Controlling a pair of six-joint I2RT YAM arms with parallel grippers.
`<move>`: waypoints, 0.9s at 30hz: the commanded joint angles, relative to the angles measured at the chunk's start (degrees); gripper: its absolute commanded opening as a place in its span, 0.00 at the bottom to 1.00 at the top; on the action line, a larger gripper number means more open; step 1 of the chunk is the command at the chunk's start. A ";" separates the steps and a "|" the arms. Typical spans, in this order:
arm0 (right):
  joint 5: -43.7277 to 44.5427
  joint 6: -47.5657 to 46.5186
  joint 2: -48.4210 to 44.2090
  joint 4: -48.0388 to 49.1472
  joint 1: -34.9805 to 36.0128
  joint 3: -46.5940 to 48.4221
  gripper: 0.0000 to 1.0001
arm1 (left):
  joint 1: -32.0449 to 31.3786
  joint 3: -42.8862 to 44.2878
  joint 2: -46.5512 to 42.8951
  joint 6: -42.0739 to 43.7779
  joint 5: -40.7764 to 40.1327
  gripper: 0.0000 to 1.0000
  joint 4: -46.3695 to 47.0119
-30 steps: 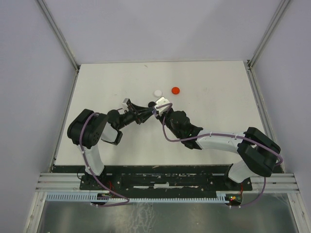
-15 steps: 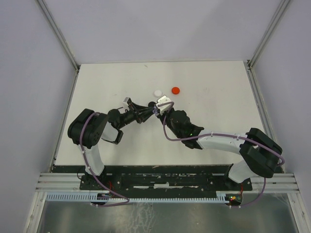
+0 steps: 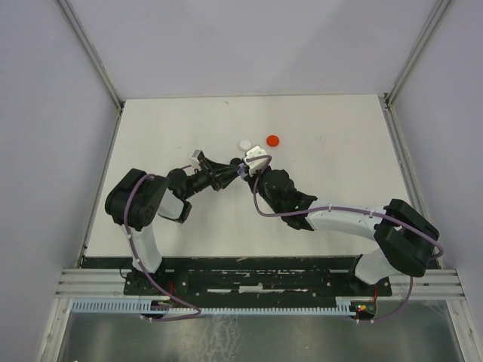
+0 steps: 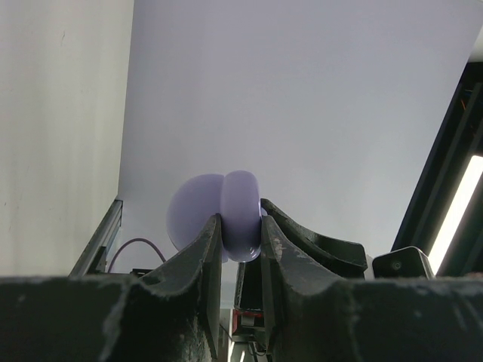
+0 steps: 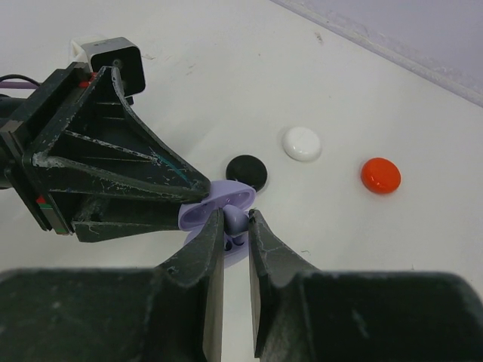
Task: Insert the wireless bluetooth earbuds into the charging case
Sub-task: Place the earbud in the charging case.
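My left gripper [image 4: 240, 226] is shut on the lavender charging case [image 4: 226, 211], holding it well above the table with its lid open [image 5: 219, 197]. In the right wrist view my right gripper [image 5: 237, 217] is shut on a small lavender earbud [image 5: 240, 220], right at the case's open cavity. Whether the earbud touches the case is hard to tell. From above, both grippers meet tip to tip at mid-table, the left gripper [image 3: 232, 173] coming from the left and the right gripper [image 3: 247, 167] from the right, with the case [image 3: 241, 171] a tiny speck between them.
A black round disc [image 5: 247, 172] lies on the table just behind the case. Farther back are a white disc [image 5: 302, 142] and a red disc [image 5: 380, 175]; the white disc [image 3: 245, 143] and red disc [image 3: 272, 140] also show from above. Pale walls enclose the table.
The right arm's wrist and forearm have shifted very slightly; both grippers stay shut and together at the same spot.
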 commanded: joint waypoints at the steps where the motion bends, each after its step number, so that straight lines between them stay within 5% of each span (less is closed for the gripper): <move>1: -0.33 2.64 -1.34 -1.23 0.48 2.67 0.21 | -0.04 1.83 -1.02 -0.21 -1.88 0.03 4.78; 27: -2.33 5.81 -1.56 -3.47 0.51 4.65 0.29 | -0.04 1.60 -0.94 1.97 -1.25 0.03 3.97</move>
